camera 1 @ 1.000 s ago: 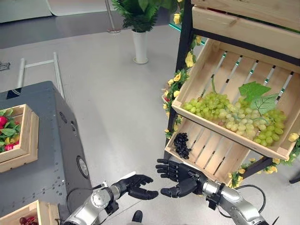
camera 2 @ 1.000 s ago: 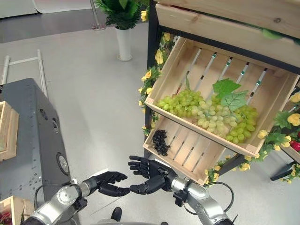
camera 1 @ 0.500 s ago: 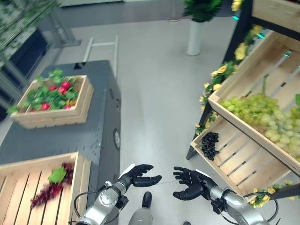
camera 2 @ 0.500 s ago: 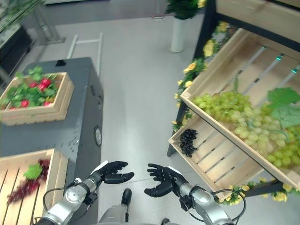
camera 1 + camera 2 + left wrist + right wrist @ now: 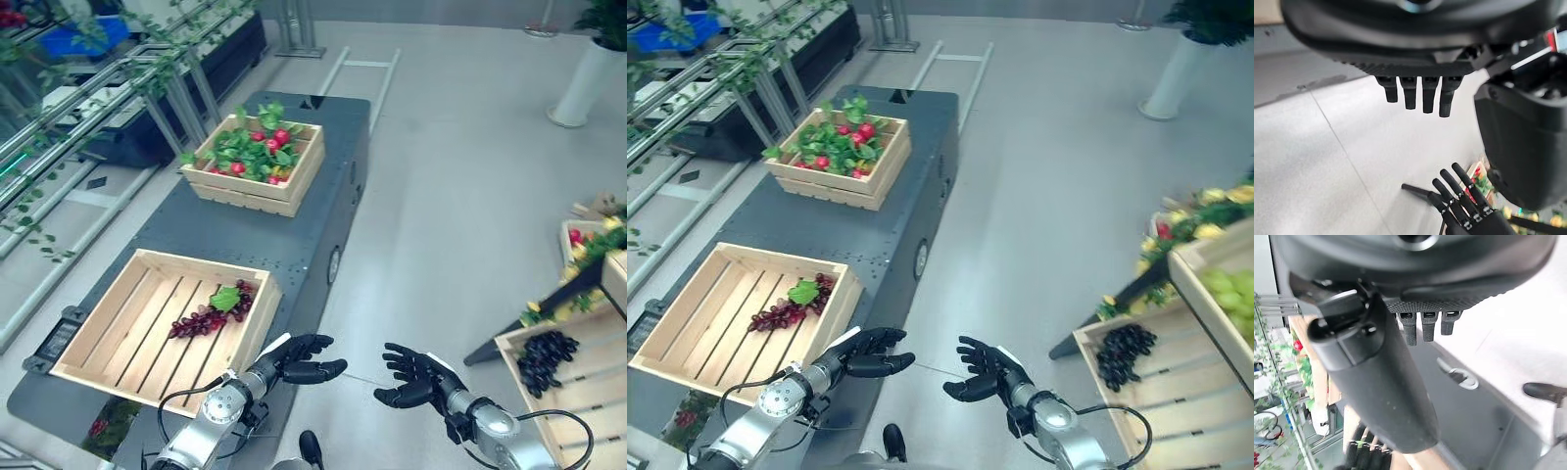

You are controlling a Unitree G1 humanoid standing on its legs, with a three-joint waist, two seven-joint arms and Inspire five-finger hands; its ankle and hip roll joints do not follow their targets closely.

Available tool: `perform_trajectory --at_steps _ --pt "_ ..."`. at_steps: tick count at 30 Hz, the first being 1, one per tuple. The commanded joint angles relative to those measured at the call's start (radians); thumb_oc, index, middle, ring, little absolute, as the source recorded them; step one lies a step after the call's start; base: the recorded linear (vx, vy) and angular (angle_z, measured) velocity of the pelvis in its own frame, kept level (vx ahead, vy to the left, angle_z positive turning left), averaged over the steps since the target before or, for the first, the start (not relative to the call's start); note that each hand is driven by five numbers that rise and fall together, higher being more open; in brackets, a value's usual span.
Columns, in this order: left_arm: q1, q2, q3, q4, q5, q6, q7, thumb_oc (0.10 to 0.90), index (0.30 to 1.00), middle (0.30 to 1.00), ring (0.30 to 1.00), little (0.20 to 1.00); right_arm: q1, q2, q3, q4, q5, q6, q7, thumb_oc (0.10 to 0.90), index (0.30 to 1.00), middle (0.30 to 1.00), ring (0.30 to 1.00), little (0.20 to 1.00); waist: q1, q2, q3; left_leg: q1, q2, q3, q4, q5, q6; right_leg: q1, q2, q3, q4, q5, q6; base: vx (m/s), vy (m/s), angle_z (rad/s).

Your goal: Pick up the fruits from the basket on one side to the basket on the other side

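Note:
A bunch of dark red grapes with a green leaf lies in the near wooden crate on a grey cart. A bunch of black grapes rests in a low slatted crate of the stand at the right. My left hand and right hand hover over the floor between cart and stand, palms facing each other. Both are open and hold nothing. The left wrist view shows its straight fingers and my right hand beyond. The right wrist view shows that hand's thumb over the cart.
A second crate with red fruits and leaves stands farther back on the cart. Green grapes lie in the stand's upper crate. A white vase stands far right. Metal racks with vines run along the left.
The camera has swung left, from the fruit stand to the cart and its crates. Both hands stay open and empty in front of me.

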Motion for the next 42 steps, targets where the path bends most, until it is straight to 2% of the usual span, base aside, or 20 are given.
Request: perform_trajectory --at_steps 1,4,7,8,10,11,12,14,15,17,19,20,22,24,27,30,32,34,38,42 --pt "-0.053 0.054 0.047 -0.064 -0.053 -0.092 -0.005 0.8 0.9 0.9 0.9 0.9 -0.051 0.049 -0.02 -0.062 0.065 -0.081 -0.002 0.8 0.9 0.9 0.9 0.9 0.031 -0.033 -0.054 0.034 0.02 -0.062 0.001 -0.057 -0.108 -0.087 0.035 0.038 -0.166 0.145 0.0 0.11 0.329 0.28" --pt "-0.043 0.074 0.063 -0.095 -0.048 -0.091 -0.004 0.8 0.9 0.9 0.9 0.9 -0.04 0.059 -0.031 -0.086 0.062 -0.096 0.039 0.8 0.9 0.9 0.9 0.9 0.044 -0.037 -0.046 0.045 -0.011 -0.075 0.001 -0.073 -0.079 -0.1 0.0 0.035 -0.105 0.143 0.026 0.1 0.311 0.34" --pt "-0.045 0.087 0.078 -0.11 -0.038 -0.093 -0.01 0.8 0.9 0.9 0.9 0.9 -0.043 0.062 -0.043 -0.095 0.067 -0.121 0.071 0.8 0.9 0.9 0.9 0.9 0.058 -0.041 -0.027 0.054 -0.042 -0.094 0.001 -0.084 -0.052 -0.138 -0.056 0.038 0.012 0.186 0.048 0.09 0.317 0.13" --pt "-0.051 0.09 0.083 -0.113 -0.041 -0.091 -0.015 0.8 0.9 0.9 0.9 0.9 -0.047 0.062 -0.049 -0.1 0.078 -0.13 0.087 0.8 0.9 0.9 0.9 0.9 0.064 -0.04 -0.017 0.055 -0.056 -0.119 0.002 -0.089 -0.038 -0.171 -0.083 0.058 0.108 0.205 0.053 0.08 0.279 0.36" --pt "-0.058 0.093 0.087 -0.113 -0.035 -0.093 -0.028 0.8 0.9 0.9 0.9 0.9 -0.047 0.058 -0.055 -0.104 0.08 -0.143 0.101 0.8 0.9 0.9 0.9 0.9 0.062 -0.039 -0.009 0.055 -0.07 -0.145 0.005 -0.095 -0.024 -0.203 -0.093 0.096 0.197 0.204 0.053 0.05 0.208 0.43" --pt "-0.064 0.101 0.083 -0.121 -0.029 -0.092 -0.038 0.8 0.9 0.9 0.9 0.9 -0.044 0.049 -0.061 -0.12 0.102 -0.149 0.113 0.8 0.9 0.9 0.9 0.9 0.054 -0.036 0.005 0.04 -0.079 -0.183 0.019 -0.088 -0.004 -0.243 -0.074 0.148 0.27 0.217 0.033 0.01 0.082 0.38" --pt "-0.063 0.101 0.082 -0.122 -0.029 -0.093 -0.039 0.8 0.9 0.9 0.9 0.9 -0.043 0.048 -0.06 -0.122 0.106 -0.15 0.111 0.8 0.9 0.9 0.9 0.9 0.052 -0.037 0.005 0.039 -0.081 -0.188 0.02 -0.089 -0.003 -0.248 -0.071 0.158 0.274 0.216 0.033 0.03 0.06 0.43" --pt "-0.066 0.112 0.061 -0.134 -0.007 -0.105 -0.028 0.8 0.9 0.9 0.9 0.9 -0.017 0.036 -0.058 -0.146 0.139 -0.169 0.094 0.8 0.9 0.9 0.9 0.9 0.02 -0.047 0.012 0.042 -0.091 -0.261 0.014 -0.088 0.003 -0.254 0.006 0.256 0.185 0.201 0.025 0.11 -0.052 0.76" --pt "-0.067 0.112 0.06 -0.134 -0.007 -0.107 -0.027 0.8 0.9 0.9 0.9 0.9 -0.016 0.035 -0.058 -0.146 0.139 -0.168 0.096 0.8 0.9 0.9 0.9 0.9 0.018 -0.047 0.01 0.04 -0.089 -0.264 0.013 -0.086 0.002 -0.254 0.01 0.258 0.174 0.203 0.024 0.13 -0.1 1.08" --pt "-0.076 0.104 0.04 -0.145 -0.005 -0.107 0.01 0.8 0.9 0.9 0.9 0.9 0.003 0.031 -0.053 -0.16 0.145 -0.187 0.123 0.8 0.9 0.9 0.9 0.9 -0.004 -0.061 0.0 0.033 -0.093 -0.295 0.006 -0.092 -0.002 -0.248 0.032 0.332 -0.041 0.218 0.027 0.14 -0.188 1.04" --pt "-0.078 0.099 0.033 -0.144 0.0 -0.108 0.027 0.8 0.9 0.9 0.9 0.9 0.003 0.031 -0.05 -0.158 0.143 -0.193 0.136 0.8 0.9 0.9 0.9 0.9 -0.011 -0.066 -0.004 0.033 -0.095 -0.301 0.002 -0.104 -0.003 -0.25 0.031 0.357 -0.142 0.26 0.039 0.14 -0.212 0.64" --pt "-0.082 0.093 0.03 -0.136 0.018 -0.117 0.037 0.8 0.9 0.9 0.9 0.9 -0.002 0.03 -0.047 -0.154 0.141 -0.196 0.139 0.8 0.9 0.9 0.9 0.9 -0.018 -0.072 -0.007 0.033 -0.094 -0.305 0.001 -0.12 -0.004 -0.264 0.024 0.383 -0.211 0.31 0.053 0.11 -0.192 0.46" --pt "-0.087 0.097 0.029 -0.135 0.016 -0.119 0.038 0.8 0.9 0.9 0.9 0.9 -0.011 0.027 -0.043 -0.151 0.155 -0.2 0.138 0.8 0.9 0.9 0.9 0.9 -0.025 -0.074 -0.003 0.039 -0.089 -0.311 0.003 -0.134 -0.001 -0.293 0.024 0.426 -0.214 0.322 0.058 0.18 -0.303 0.49" --pt "-0.077 0.104 0.045 -0.132 -0.026 -0.124 0.029 0.8 0.9 0.9 0.9 0.9 -0.007 0.025 -0.047 -0.16 0.167 -0.203 0.145 0.8 0.9 0.9 0.9 0.9 -0.037 -0.076 0.008 0.043 -0.077 -0.344 0.03 -0.146 0.001 -0.279 0.055 0.463 -0.163 0.281 0.057 0.2 -0.354 0.79" --pt "-0.048 0.101 0.056 -0.155 -0.017 -0.114 0.06 0.8 0.9 0.9 0.9 0.9 -0.002 0.01 -0.061 -0.185 0.178 -0.181 0.151 0.8 0.9 0.9 0.9 0.9 -0.043 -0.088 0.017 0.043 -0.05 -0.353 0.084 -0.147 -0.014 -0.247 0.083 0.452 -0.131 0.239 0.032 0.17 -0.316 1.01" --pt "-0.043 0.093 0.056 -0.162 -0.026 -0.105 0.074 0.8 0.9 0.9 0.9 0.9 -0.004 -0.003 -0.064 -0.192 0.185 -0.18 0.13 0.8 0.9 0.9 0.9 0.9 -0.038 -0.105 0.013 0.031 -0.002 -0.316 0.11 -0.123 -0.048 -0.187 0.089 0.406 -0.168 0.224 0.006 0.12 -0.22 0.43" --pt "-0.055 0.086 0.048 -0.152 -0.017 -0.124 0.054 0.8 0.9 0.9 0.9 0.9 0.001 -0.003 -0.075 -0.19 0.19 -0.198 0.1 0.8 0.9 0.9 0.9 0.9 -0.048 -0.106 0.005 0.025 0.041 -0.238 0.1 -0.099 -0.064 -0.155 0.088 0.348 -0.193 0.213 -0.007 0.09 -0.182 0.55" --pt "-0.084 0.087 0.024 -0.14 -0.007 -0.156 0.03 0.8 0.9 0.9 0.9 0.9 0.021 -0.008 -0.083 -0.194 0.175 -0.231 0.053 0.8 0.9 0.9 0.9 0.9 -0.074 -0.09 0.0 0.029 0.072 -0.124 0.051 -0.064 -0.086 -0.151 0.085 0.277 -0.208 0.209 -0.008 0.0 -0.054 0.99" --pt "-0.107 0.086 0.023 -0.143 0.02 -0.188 0.068 0.8 0.9 0.9 0.9 0.9 0.019 0.003 -0.093 -0.162 0.192 -0.243 0.04 0.8 0.9 0.9 0.9 0.9 -0.081 -0.067 -0.004 0.033 0.072 -0.146 0.007 -0.048 -0.097 -0.153 0.079 0.264 -0.214 0.201 -0.007 -0.01 0.06 0.71" --pt "-0.084 0.134 0.097 -0.212 0.15 -0.263 0.164 0.8 0.9 0.9 0.9 0.9 0.047 -0.001 -0.119 -0.175 0.205 -0.231 0.065 0.8 0.9 0.9 0.9 0.9 -0.08 -0.053 -0.019 0.026 0.059 -0.188 0.001 -0.056 -0.095 -0.158 0.076 0.283 -0.214 0.199 -0.007 0.04 0.09 0.02"
